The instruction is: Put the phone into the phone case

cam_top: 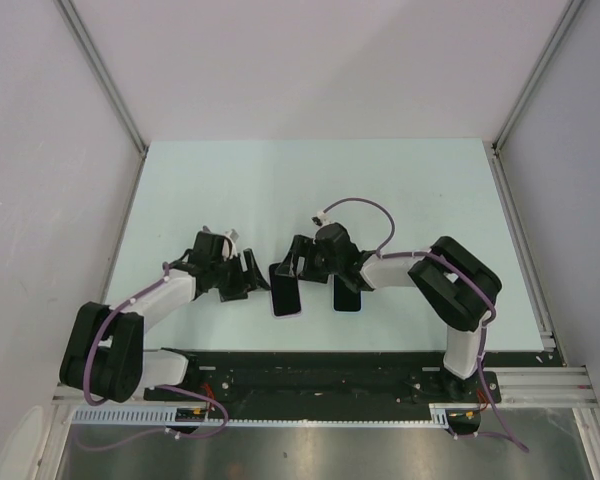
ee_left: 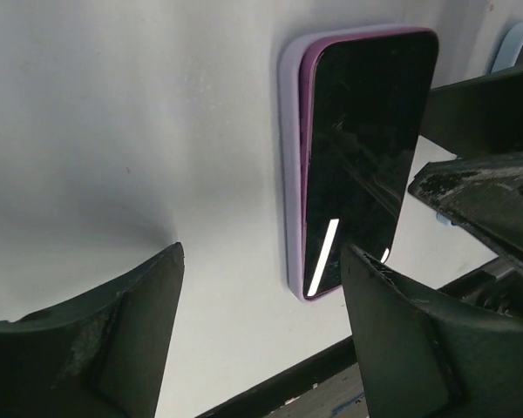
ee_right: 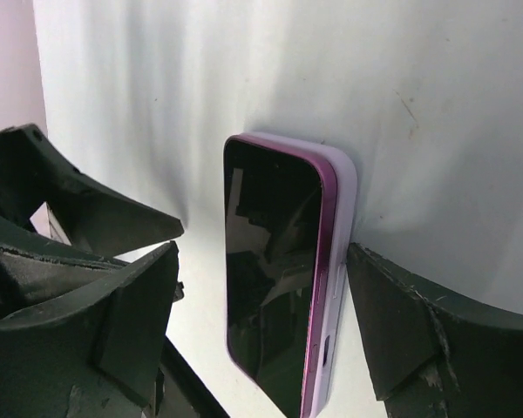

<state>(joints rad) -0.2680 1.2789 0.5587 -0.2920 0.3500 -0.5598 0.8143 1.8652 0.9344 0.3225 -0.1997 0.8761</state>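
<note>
The phone (cam_top: 283,288) has a dark screen and a magenta frame. It lies screen up in the lilac phone case (ee_left: 289,174) on the table, between the two arms. In the right wrist view the phone (ee_right: 270,261) looks tilted in the case (ee_right: 340,200), with one long edge raised. My right gripper (ee_right: 261,322) is open and straddles the phone, its right finger (ee_right: 401,331) against the side of the case. My left gripper (ee_left: 261,331) is open just left of the phone's (ee_left: 362,148) near end, with the phone and case showing between its fingers in its wrist view, close to the right finger.
A dark flat object (cam_top: 348,295) lies just right of the phone, under the right arm. A pale blue edge (ee_left: 519,43) shows at the top right of the left wrist view. The table's black front rail (cam_top: 330,365) runs on the near side of both grippers.
</note>
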